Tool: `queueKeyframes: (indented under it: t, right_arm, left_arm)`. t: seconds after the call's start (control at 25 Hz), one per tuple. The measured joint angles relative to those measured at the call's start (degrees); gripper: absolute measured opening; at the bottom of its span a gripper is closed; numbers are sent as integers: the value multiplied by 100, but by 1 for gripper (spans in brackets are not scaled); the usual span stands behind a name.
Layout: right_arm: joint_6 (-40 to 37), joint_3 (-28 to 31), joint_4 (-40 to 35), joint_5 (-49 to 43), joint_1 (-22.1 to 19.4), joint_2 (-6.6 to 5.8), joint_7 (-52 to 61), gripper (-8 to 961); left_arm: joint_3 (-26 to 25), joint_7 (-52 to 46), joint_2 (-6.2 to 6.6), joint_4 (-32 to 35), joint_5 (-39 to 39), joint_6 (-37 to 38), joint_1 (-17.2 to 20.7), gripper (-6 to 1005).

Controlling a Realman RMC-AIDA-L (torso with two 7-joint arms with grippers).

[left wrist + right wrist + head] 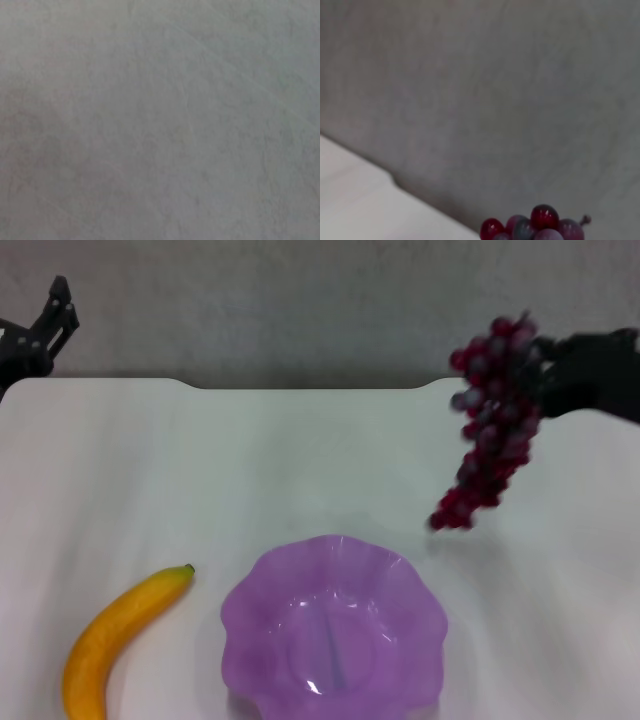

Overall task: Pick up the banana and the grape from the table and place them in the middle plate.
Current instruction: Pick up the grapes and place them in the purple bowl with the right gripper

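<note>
grape [492, 420] hangs in air, clenched by right gripper [545, 365] | banana [115, 635] on table [300, 470] beside plate [335, 625] | left gripper [50, 320] parked far left, fingers unclear | no writing seen

Left claw [60, 302]: black, angular, thin pointed fingers. Right claw [548, 365]: black, bulky, blocky housing.

no readable text, labels or numbers anywhere.
</note>
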Motion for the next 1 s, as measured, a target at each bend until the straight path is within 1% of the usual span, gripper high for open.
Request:
queueKeyframes:
  t: [0.2,0.52,0.72,0.76,0.84,1.0]
  right_arm:
    - [158,1,-625,-532,-115,2,329,271]
    - [526,-184,-1269,-782,-81,-4,375,264]
    - [565,-547,-1338,-814,50,-17,365,257]
    - [594,-669,-1333,-816,154,-21,356,257]
    - [603,-727,-1323,-831,207,-22,353,255]
    - [618,-1078,-1305,-1055,363,-17,379,243]
  left_arm:
    - [-9,0,3,-20,0,4,18,879]
    - [-19,12,9,-26,0,1,18,880]
    - [-22,15,9,-13,0,0,30,880]
    - [-22,16,9,-19,0,2,36,880]
    - [-22,17,9,-20,0,2,36,880]
    - [-17,17,9,-38,0,4,36,879]
